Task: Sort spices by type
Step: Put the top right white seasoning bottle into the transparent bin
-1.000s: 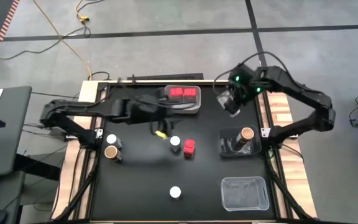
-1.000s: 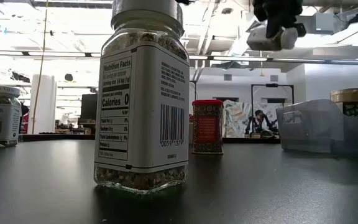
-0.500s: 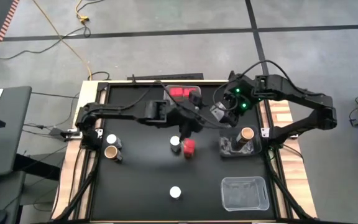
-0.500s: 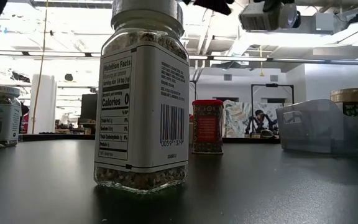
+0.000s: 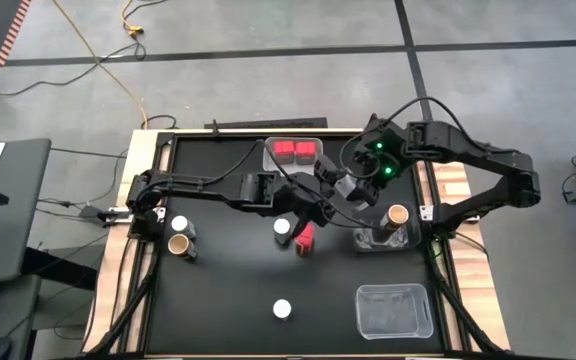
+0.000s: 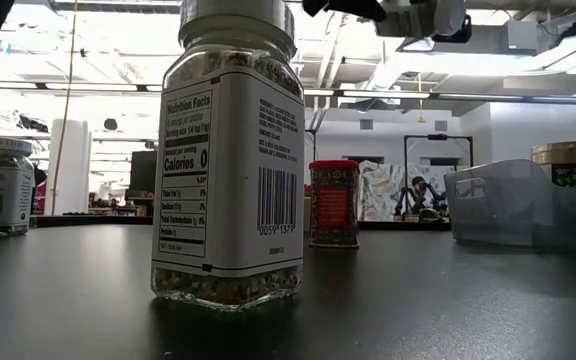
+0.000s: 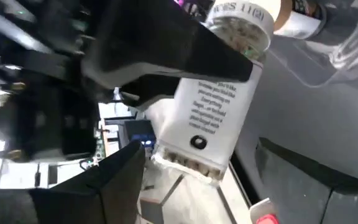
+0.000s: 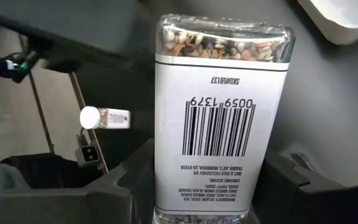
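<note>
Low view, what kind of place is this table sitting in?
Probably a robotics lab or workshop in an open industrial hall: exposed ceiling beams and pipes, a black work table holding a labelled spice jar, and cables on a concrete floor.

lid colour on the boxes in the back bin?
Red, both boxes in the clear bin at the table's far edge. High view shows it best.
</note>
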You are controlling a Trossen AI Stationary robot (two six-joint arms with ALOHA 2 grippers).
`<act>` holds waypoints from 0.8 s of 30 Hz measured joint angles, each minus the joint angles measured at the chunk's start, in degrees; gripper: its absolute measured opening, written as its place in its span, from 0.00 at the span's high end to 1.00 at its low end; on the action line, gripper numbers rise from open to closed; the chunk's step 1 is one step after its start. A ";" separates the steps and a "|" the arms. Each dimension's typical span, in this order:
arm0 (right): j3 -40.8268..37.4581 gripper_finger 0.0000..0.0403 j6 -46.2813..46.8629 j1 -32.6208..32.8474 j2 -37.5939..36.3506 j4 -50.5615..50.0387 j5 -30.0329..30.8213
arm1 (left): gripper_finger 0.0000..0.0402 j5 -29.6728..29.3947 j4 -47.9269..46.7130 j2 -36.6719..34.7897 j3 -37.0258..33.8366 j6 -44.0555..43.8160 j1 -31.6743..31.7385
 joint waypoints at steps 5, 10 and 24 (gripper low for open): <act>0.00 0.46 -0.15 1.59 1.25 3.43 -1.03 | 0.28 2.35 -0.31 0.78 0.01 0.01 -0.05; 0.00 0.46 -0.34 2.77 2.62 4.19 -1.34 | 0.28 2.98 -1.70 0.79 -0.04 -0.12 0.48; 0.00 0.44 -1.02 3.18 4.38 4.51 -1.36 | 0.49 5.41 -6.31 0.74 -0.09 -5.28 0.99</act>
